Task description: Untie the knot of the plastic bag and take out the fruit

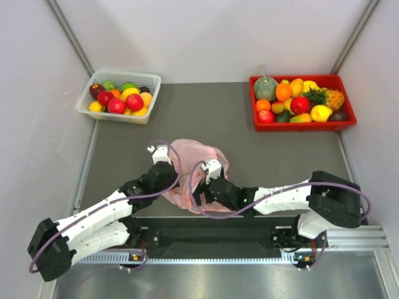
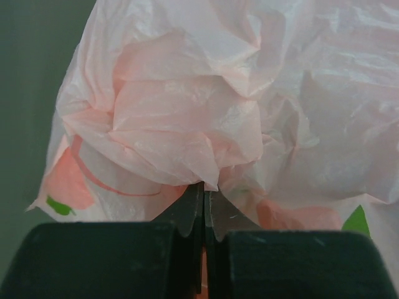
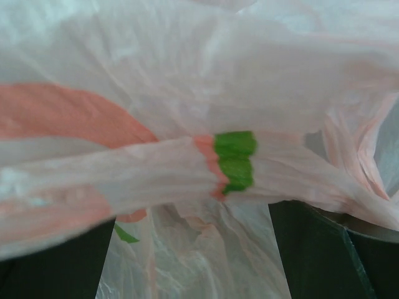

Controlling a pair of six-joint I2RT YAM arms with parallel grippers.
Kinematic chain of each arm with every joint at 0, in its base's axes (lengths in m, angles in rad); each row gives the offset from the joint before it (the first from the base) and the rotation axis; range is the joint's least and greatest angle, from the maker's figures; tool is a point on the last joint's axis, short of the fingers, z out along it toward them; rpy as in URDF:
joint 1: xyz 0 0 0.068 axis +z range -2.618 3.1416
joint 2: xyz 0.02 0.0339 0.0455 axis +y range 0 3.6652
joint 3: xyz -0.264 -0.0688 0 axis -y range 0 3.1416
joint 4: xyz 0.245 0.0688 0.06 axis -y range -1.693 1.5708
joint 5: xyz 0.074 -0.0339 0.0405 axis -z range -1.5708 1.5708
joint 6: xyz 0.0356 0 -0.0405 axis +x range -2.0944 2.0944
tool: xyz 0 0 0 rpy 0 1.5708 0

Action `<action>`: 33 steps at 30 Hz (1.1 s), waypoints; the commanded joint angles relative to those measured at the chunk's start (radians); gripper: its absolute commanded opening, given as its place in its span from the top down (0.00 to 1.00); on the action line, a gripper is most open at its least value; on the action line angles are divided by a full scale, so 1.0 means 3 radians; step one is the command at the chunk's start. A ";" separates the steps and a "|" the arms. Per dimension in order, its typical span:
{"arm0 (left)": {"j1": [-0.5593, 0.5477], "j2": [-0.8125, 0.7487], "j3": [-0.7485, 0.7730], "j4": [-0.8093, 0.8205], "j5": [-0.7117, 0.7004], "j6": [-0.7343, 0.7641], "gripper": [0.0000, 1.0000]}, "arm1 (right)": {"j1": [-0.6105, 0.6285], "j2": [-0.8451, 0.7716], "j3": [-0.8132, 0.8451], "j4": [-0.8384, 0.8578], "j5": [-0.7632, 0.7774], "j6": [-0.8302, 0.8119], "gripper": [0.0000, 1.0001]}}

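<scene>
Top view: the pink bag (image 1: pixel 194 163) is lying mid-frame on the table (image 1: pixel 268 162), with both arms bending over it. Left wrist view: the left hand (image 2: pixel 203 200) is pinching a bag fold, pressed together. Right wrist view: the right hand (image 3: pixel 193 249) is standing spread, with a strip of the bag (image 3: pixel 174 171) running left-to-right just above it.

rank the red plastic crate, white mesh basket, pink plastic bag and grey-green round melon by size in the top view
1. red plastic crate
2. white mesh basket and pink plastic bag: too close to rank, bag partly hidden
3. grey-green round melon
</scene>
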State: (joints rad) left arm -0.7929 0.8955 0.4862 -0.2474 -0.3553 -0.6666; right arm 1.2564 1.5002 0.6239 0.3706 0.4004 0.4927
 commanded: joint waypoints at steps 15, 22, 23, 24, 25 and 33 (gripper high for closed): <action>0.0224 0.0174 -0.0301 0.0343 -0.0268 -0.0069 1.00 | 0.0061 0.0000 0.0150 0.0186 0.0168 -0.0078 0.00; 0.0224 0.0849 -0.0266 0.0963 0.0412 0.0110 1.00 | 0.0056 0.0138 0.0277 0.0186 0.0296 -0.0078 0.00; 0.0219 0.0941 -0.0235 0.0963 0.0463 0.0120 1.00 | 0.0056 0.0154 0.0293 0.0191 0.0302 -0.0088 0.00; 0.0219 0.1114 -0.0210 0.0983 0.0524 0.0126 1.00 | 0.0056 0.0169 0.0308 0.0196 0.0307 -0.0103 0.01; 0.0219 0.1177 -0.0189 0.1069 0.0555 0.0131 1.00 | 0.0051 0.0210 0.0323 0.0201 0.0317 -0.0113 0.00; 0.0219 0.1366 -0.0128 0.1213 0.0653 0.0151 1.00 | -0.0061 0.0409 0.0477 0.0018 0.0532 -0.0159 0.00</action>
State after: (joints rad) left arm -0.7238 1.2930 0.4320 0.0883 -0.2165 -0.6361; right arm 1.2530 1.6028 0.7212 0.3641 0.4988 0.4614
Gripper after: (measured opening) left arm 0.011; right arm 0.996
